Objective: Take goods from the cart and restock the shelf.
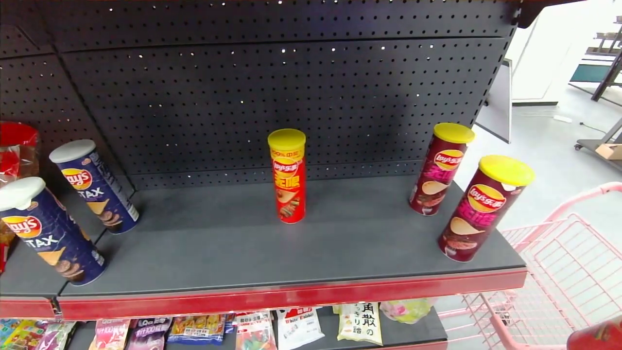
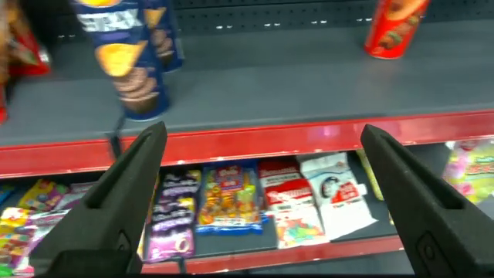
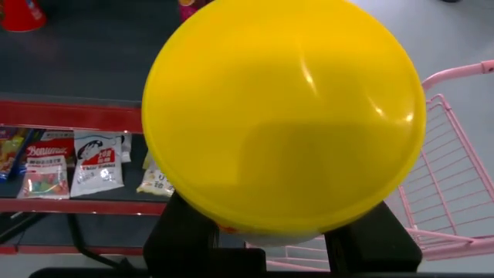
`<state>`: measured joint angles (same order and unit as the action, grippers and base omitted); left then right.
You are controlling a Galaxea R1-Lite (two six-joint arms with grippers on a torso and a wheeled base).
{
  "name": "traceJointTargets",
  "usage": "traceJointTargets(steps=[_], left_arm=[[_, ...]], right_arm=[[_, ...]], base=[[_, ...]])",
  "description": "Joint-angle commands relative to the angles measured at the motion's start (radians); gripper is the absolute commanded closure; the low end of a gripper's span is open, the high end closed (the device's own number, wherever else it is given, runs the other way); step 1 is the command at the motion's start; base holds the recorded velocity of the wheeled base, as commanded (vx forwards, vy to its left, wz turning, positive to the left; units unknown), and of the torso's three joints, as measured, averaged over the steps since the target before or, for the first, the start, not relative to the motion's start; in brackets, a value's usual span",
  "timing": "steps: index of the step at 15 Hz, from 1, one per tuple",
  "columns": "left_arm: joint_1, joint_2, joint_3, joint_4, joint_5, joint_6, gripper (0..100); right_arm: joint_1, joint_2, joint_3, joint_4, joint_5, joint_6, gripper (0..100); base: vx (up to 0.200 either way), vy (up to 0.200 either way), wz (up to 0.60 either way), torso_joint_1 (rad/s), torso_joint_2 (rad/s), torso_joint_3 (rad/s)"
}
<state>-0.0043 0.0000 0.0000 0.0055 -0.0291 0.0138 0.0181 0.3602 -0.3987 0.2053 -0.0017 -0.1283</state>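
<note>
A chip can with a yellow lid [image 3: 284, 116] stands upright between the dark fingers [image 3: 197, 239] of my right gripper [image 3: 282, 235], which is shut on it, in front of the shelf's right end above the pink cart [image 3: 455, 170]. A red can end [image 1: 596, 336] shows at the lower right of the head view. My left gripper [image 2: 262, 135] is open with nothing in it, facing the red front edge of the shelf [image 2: 309, 139]. On the shelf board [image 1: 243, 248] stand a red can [image 1: 287, 176], two maroon cans [image 1: 440, 169] [image 1: 483, 209] and two blue cans [image 1: 95, 185] [image 1: 43, 231].
The pink wire cart [image 1: 563, 272] stands to the right of the shelf. A lower shelf holds several snack bags [image 1: 296, 328]. A perforated back panel [image 1: 291, 97] closes the shelf behind. Bare board lies between the red can and its neighbours.
</note>
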Motion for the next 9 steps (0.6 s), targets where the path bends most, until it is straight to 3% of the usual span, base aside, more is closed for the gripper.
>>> traceJointTargets(steps=[1, 3, 9], left_arm=[[0.0, 0.0, 0.0, 0.001, 0.0, 0.0, 0], [0.0, 0.0, 0.0, 0.001, 0.0, -0.002, 0], [0.0, 0.002, 0.0, 0.002, 0.0, -0.003, 0]], right_arm=[[0.0, -0.004, 0.0, 0.0, 0.0, -0.001, 100], [0.0, -0.01, 0.0, -0.001, 0.0, -0.001, 100], [0.002, -0.172, 0.058, 0.0, 0.031, 0.001, 100]], base=[[0.0, 0.2, 0.0, -0.002, 0.0, 0.007], [0.0, 0.2, 0.0, 0.002, 0.0, 0.005], [0.0, 0.0, 0.0, 0.0, 0.0, 0.0]])
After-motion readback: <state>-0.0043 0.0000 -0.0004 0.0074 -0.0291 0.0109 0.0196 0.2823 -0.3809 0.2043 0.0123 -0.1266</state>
